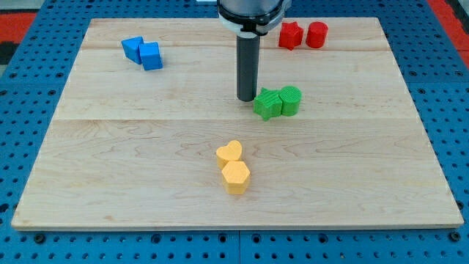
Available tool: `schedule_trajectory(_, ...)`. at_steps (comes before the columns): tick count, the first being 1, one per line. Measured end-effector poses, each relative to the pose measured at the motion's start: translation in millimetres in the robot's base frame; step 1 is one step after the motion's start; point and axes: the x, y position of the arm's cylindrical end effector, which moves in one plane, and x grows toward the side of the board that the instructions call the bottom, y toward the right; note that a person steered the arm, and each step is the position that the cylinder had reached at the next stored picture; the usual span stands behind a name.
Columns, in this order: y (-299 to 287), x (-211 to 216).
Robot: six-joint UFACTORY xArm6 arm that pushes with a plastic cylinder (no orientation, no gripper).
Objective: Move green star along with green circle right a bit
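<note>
The green star (267, 104) lies right of the board's middle, touching the green circle (291, 100) on its right side. My tip (246, 98) stands on the board just left of the green star, touching or almost touching its left edge. The rod rises straight up from there to the arm at the view's top.
Two blue blocks (143, 52) sit together at the top left. Two red blocks (303, 35) sit together at the top, right of the rod. A yellow heart (229, 152) and a yellow hexagon (236, 177) lie together below the middle. The wooden board (110, 169) lies on a blue pegboard.
</note>
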Motion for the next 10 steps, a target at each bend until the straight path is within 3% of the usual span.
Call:
schedule_trajectory(8, 14, 0)
schedule_trajectory(10, -7, -2)
